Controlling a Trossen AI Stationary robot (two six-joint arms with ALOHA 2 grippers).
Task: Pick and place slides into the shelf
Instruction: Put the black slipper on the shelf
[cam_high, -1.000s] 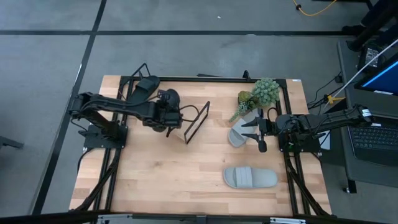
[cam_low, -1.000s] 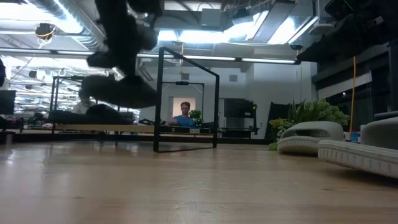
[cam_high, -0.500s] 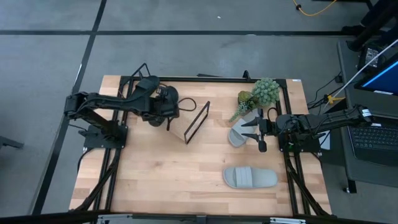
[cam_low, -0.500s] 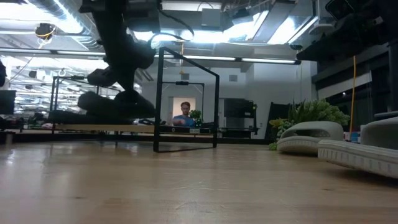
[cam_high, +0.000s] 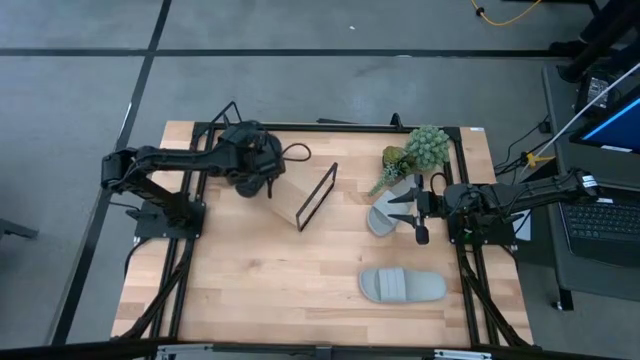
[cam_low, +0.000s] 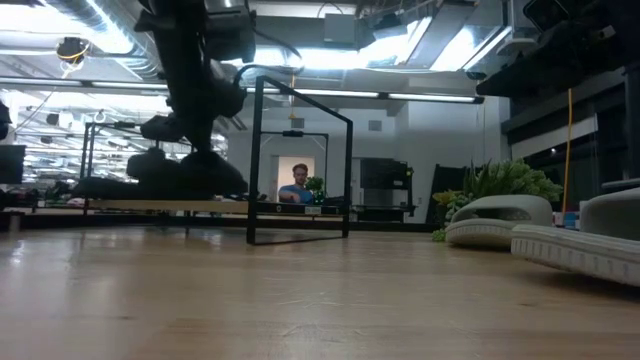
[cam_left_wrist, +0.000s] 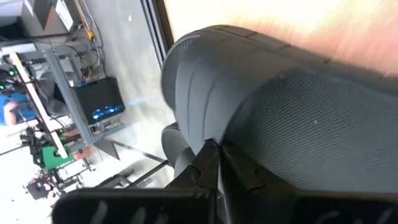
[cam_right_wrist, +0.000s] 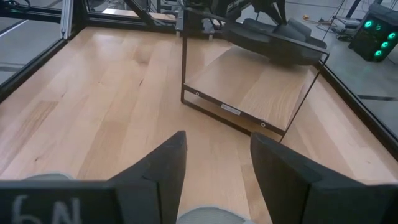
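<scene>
My left gripper (cam_high: 254, 162) is shut on a matte black slide (cam_right_wrist: 273, 40) and holds it over the shelf (cam_high: 297, 186), a light plank with black wire end loops (cam_right_wrist: 249, 93). In the low view this slide (cam_low: 190, 170) hangs just above the plank. A second dark slide (cam_low: 105, 186) lies flat on the plank behind it. My right gripper (cam_high: 407, 210) waits open at the table's right side, beside one grey slide (cam_high: 381, 217) that lies on the table. The other grey slide (cam_high: 402, 287) lies sole down nearer the near edge. My left gripper pinches the black slide between its two fingers (cam_left_wrist: 209, 163), at the edge where the textured strap (cam_left_wrist: 311, 124) meets the sole (cam_left_wrist: 205, 62). The gripper comes from above. The slide is lifted clear and roughly level, close above the shelf plank.
A green potted plant (cam_high: 416, 150) stands at the far right, just behind the first grey slide. A black metal frame (cam_high: 470, 290) runs around the tabletop. Bare wood (cam_high: 270, 270) lies in the middle and toward the near edge. A person (cam_low: 296, 186) shows in the room beyond.
My left gripper has carried the black slide from the shelf's near side toward the table's far edge and a little to the left, over the plank, and has come lower. The slide stays in its hold. My right arm has kept still.
</scene>
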